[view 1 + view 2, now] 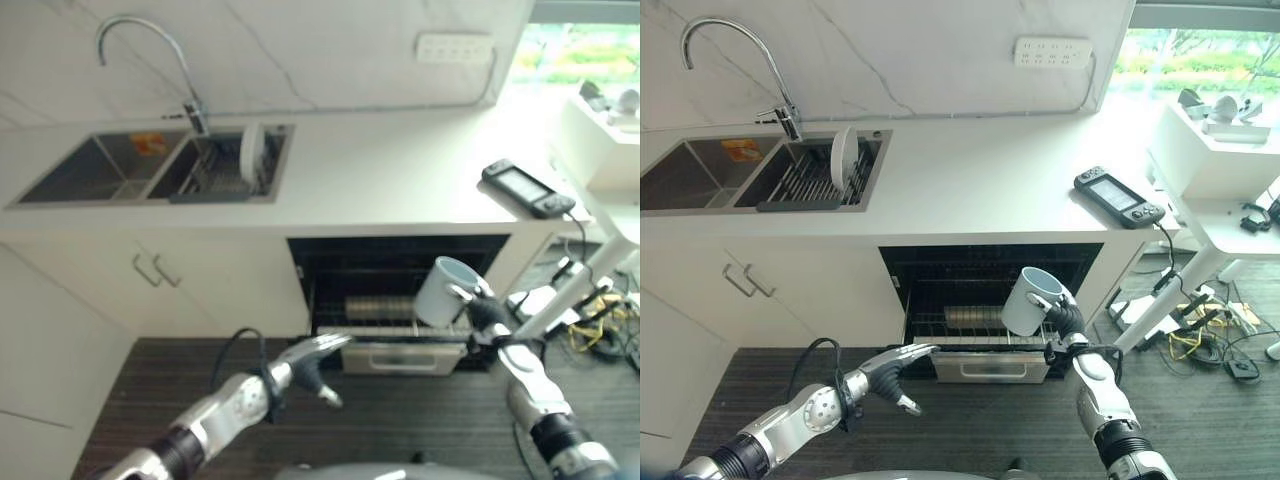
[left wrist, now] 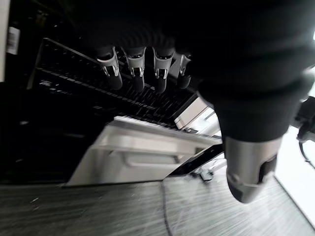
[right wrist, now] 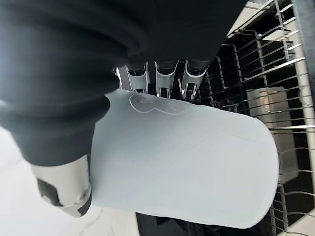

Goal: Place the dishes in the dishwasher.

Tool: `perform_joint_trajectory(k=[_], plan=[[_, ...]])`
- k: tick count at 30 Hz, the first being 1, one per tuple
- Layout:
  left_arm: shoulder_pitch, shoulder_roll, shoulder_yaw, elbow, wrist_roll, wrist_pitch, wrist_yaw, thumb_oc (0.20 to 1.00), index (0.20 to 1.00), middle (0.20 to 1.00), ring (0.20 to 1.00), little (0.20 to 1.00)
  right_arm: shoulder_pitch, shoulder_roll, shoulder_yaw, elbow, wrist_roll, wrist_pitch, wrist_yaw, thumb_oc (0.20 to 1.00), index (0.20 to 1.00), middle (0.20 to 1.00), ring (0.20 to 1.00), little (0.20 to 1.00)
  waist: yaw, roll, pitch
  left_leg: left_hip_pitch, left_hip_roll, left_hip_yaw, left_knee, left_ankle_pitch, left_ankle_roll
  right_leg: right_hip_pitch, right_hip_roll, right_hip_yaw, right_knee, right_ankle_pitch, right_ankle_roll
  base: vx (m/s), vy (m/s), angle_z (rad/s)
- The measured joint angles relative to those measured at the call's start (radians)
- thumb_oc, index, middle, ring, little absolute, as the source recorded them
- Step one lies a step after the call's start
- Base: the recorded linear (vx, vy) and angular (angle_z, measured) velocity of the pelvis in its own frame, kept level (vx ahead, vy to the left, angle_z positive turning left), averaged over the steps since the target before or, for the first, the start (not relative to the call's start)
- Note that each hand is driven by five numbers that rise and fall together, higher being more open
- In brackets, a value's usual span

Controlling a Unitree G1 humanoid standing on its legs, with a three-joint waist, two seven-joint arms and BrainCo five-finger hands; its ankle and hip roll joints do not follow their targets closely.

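Note:
My right hand is shut on a pale blue mug, held tilted in front of the open dishwasher, above the right part of its pulled-out wire rack. The right wrist view shows the mug held between my thumb and fingers, with the rack beyond it. A white plate stands upright in the drying rack in the sink. Open, with straight fingers, my left hand hangs low in front of the dishwasher's left side, touching nothing. Past its fingers the rack shows.
A white counter runs above the dishwasher, with a tap over the sink and a black handheld device at its right end. White cabinet doors stand to the left. A white desk and cables stand to the right.

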Motion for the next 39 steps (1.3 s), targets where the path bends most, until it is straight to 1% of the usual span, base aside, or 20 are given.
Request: perform_joint_trajectory(k=[1,2,7,11,15,20,21,24,25,28,29,31,32,33,34,35,36,37,38,39], plan=[[-0.009,0.005,-0.002,0.002,-0.003,0.011,-0.007,1.0,1.0,1.0,1.0,1.0,-0.012,-0.009,0.004,0.003,-0.007,0.008,0.0,0.2,0.2,0.2,0.2,0.2,0.003,0.005,0.023,-0.002,0.003,-0.003,0.014,-0.005,-0.001,0.0,0.0,0.0,0.014,-0.005,-0.002,0.0,0.0,0.0],[-0.013,0.005,-0.002,0.01,-0.003,0.018,-0.011,1.0,1.0,1.0,1.0,1.0,-0.028,-0.012,0.009,0.008,-0.015,0.011,0.0,0.2,0.2,0.2,0.2,0.2,0.001,0.006,0.039,-0.009,0.006,-0.004,0.033,-0.013,0.0,-0.007,0.0,0.003,0.027,-0.017,-0.017,0.01,-0.028,-0.04],[-0.022,0.005,-0.002,0.038,-0.002,0.039,-0.022,1.0,1.0,1.0,1.0,1.0,-0.097,-0.017,0.015,0.042,-0.025,0.028,-0.008,0.2,0.2,0.2,0.2,0.2,0.011,0.0,0.06,-0.063,0.01,-0.018,0.089,-0.031,0.003,-0.065,-0.015,0.0,0.108,-0.053,-0.019,-0.02,-0.023,0.06],[-0.074,0.014,-0.012,0.03,0.008,0.042,-0.008,1.0,1.0,1.0,1.0,1.0,-0.217,-0.031,0.032,0.088,-0.037,0.03,-0.028,0.2,0.2,0.2,0.2,0.2,0.033,0.011,0.095,-0.13,0.01,-0.047,0.134,-0.032,0.005,-0.104,-0.02,-0.02,0.122,-0.05,-0.024,-0.08,-0.015,0.18],[-0.094,0.024,-0.029,0.027,0.023,0.048,0.022,1.0,1.0,1.0,1.0,1.0,-0.289,-0.038,0.033,0.097,-0.053,0.032,-0.047,0.2,0.2,0.2,0.2,0.2,0.049,0.024,0.121,-0.139,0.002,-0.048,0.135,-0.035,0.009,-0.107,-0.027,-0.022,0.115,-0.046,-0.021,-0.05,-0.002,0.02],[-0.118,0.07,-0.029,-0.013,0.096,0.052,0.122,1.0,1.0,1.0,1.0,1.0,-0.313,-0.061,0.033,0.123,-0.053,0.05,-0.07,0.2,0.2,0.2,0.2,0.2,0.059,0.023,0.137,-0.156,-0.001,-0.049,0.142,-0.038,0.013,-0.118,-0.03,-0.023,0.115,-0.038,-0.023,-0.02,-0.001,0.01],[-0.133,0.083,-0.025,-0.04,0.102,0.053,0.17,1.0,1.0,1.0,1.0,1.0,-0.314,-0.064,0.032,0.128,-0.053,0.05,-0.078,0.2,0.2,0.2,0.2,0.2,0.066,0.022,0.141,-0.157,-0.001,-0.049,0.142,-0.038,0.013,-0.118,-0.03,-0.023,0.113,-0.037,-0.024,0.0,-0.042,0.01],[-0.153,0.091,0.024,-0.103,0.136,0.042,0.239,1.0,1.0,1.0,1.0,1.0,-0.314,-0.071,0.015,0.192,-0.054,0.05,-0.103,0.2,0.2,0.2,0.2,0.2,0.075,0.022,0.142,-0.156,0.0,-0.073,0.148,-0.038,0.013,-0.088,-0.029,-0.048,0.091,-0.037,-0.026,0.03,-0.047,0.16],[-0.16,0.096,0.053,-0.129,0.136,0.036,0.261,1.0,1.0,1.0,1.0,1.0,-0.315,-0.079,-0.008,0.211,-0.055,0.05,-0.117,0.2,0.2,0.2,0.2,0.2,0.091,0.02,0.143,-0.166,0.001,-0.076,0.175,-0.041,0.012,-0.083,-0.029,-0.048,0.081,-0.04,-0.021,0.05,-0.055,0.14],[-0.163,0.158,0.058,-0.172,0.163,0.025,0.29,1.0,1.0,1.0,1.0,1.0,-0.349,-0.095,-0.009,0.236,-0.057,0.049,-0.139,0.2,0.2,0.2,0.2,0.2,0.092,0.021,0.145,-0.194,0.012,-0.08,0.219,-0.075,0.013,-0.093,-0.025,-0.048,0.084,-0.04,-0.017,0.03,-0.084,-0.01],[-0.163,0.178,0.071,-0.216,0.165,0.015,0.29,1.0,1.0,1.0,1.0,1.0,-0.353,-0.108,-0.013,0.252,-0.061,0.049,-0.149,0.2,0.2,0.2,0.2,0.2,0.098,0.02,0.147,-0.207,0.015,-0.079,0.22,-0.08,0.017,-0.11,-0.026,-0.048,0.105,-0.045,-0.012,-0.07,-0.092,0.02],[-0.177,0.216,0.089,-0.25,0.163,0.008,0.291,1.0,1.0,1.0,1.0,1.0,-0.396,-0.129,-0.012,0.303,-0.075,0.049,-0.153,0.2,0.2,0.2,0.2,0.2,0.113,0.022,0.167,-0.239,0.02,-0.091,0.245,-0.08,0.017,-0.161,-0.03,-0.049,0.171,-0.076,-0.018,-0.12,-0.044,0.05],[-0.182,0.241,0.087,-0.257,0.163,0.006,0.291,1.0,1.0,1.0,1.0,1.0,-0.432,-0.149,-0.003,0.317,-0.086,0.049,-0.152,0.2,0.2,0.2,0.2,0.2,0.112,0.028,0.177,-0.27,0.022,-0.097,0.264,-0.078,0.015,-0.18,-0.027,-0.048,0.164,-0.069,-0.025,-0.17,0.003,-0.02],[-0.194,0.258,0.077,-0.263,0.163,0.006,0.29,1.0,1.0,1.0,1.0,1.0,-0.474,-0.171,-0.004,0.321,-0.092,0.049,-0.157,0.2,0.2,0.2,0.2,0.2,0.114,0.036,0.207,-0.311,0.021,-0.103,0.327,-0.077,0.014,-0.182,-0.029,-0.04,0.145,-0.043,-0.042,-0.22,0.019,-0.13],[-0.21,0.271,0.067,-0.273,0.161,0.007,0.291,1.0,1.0,1.0,1.0,1.0,-0.51,-0.178,-0.003,0.327,-0.092,0.048,-0.167,0.2,0.2,0.2,0.2,0.2,0.114,0.018,0.232,-0.377,0.008,-0.126,0.397,-0.085,0.008,-0.186,-0.04,-0.029,0.113,-0.019,-0.044,-0.18,0.028,-0.16],[-0.245,0.294,0.039,-0.284,0.159,0.008,0.291,1.0,1.0,1.0,1.0,1.0,-0.548,-0.178,-0.004,0.339,-0.093,0.046,-0.181,0.2,0.2,0.2,0.2,0.2,0.112,0.018,0.246,-0.418,0.001,-0.156,0.367,-0.079,0.005,-0.196,-0.051,-0.022,0.084,-0.003,-0.054,-0.15,0.039,-0.14],[-0.299,0.304,0.007,-0.289,0.158,0.013,0.291,1.0,1.0,1.0,1.0,1.0,-0.593,-0.183,-0.003,0.358,-0.094,0.045,-0.196,0.2,0.2,0.2,0.2,0.2,0.11,0.022,0.268,-0.436,0.007,-0.185,0.287,-0.043,-0.002,-0.202,-0.06,-0.019,0.061,0.02,-0.04,-0.09,0.041,-0.2],[-0.318,0.286,-0.003,-0.292,0.156,0.016,0.291,1.0,1.0,1.0,1.0,1.0,-0.616,-0.194,0.007,0.355,-0.096,0.045,-0.211,0.2,0.2,0.2,0.2,0.2,0.103,0.061,0.275,-0.415,0.041,-0.177,0.175,0.041,-0.009,-0.194,-0.054,-0.016,0.041,0.04,0.012,-0.08,0.043,-0.18],[-0.334,0.278,-0.001,-0.291,0.155,0.026,0.291,1.0,1.0,1.0,1.0,1.0,-0.616,-0.192,0.016,0.351,-0.105,0.043,-0.226,0.2,0.2,0.2,0.2,0.2,0.099,0.053,0.291,-0.409,0.021,-0.151,0.175,0.062,0.001,-0.187,-0.082,-0.011,0.03,0.037,0.02,-0.07,0.039,-0.15],[-0.345,0.28,0.0,-0.291,0.155,0.037,0.291,1.0,1.0,1.0,1.0,1.0,-0.615,-0.188,0.042,0.352,-0.129,0.049,-0.243,0.2,0.2,0.2,0.2,0.2,0.103,0.046,0.296,-0.41,0.0,-0.14,0.183,0.062,0.008,-0.175,-0.103,-0.011,0.03,0.033,0.024,-0.08,0.027,0.04]])
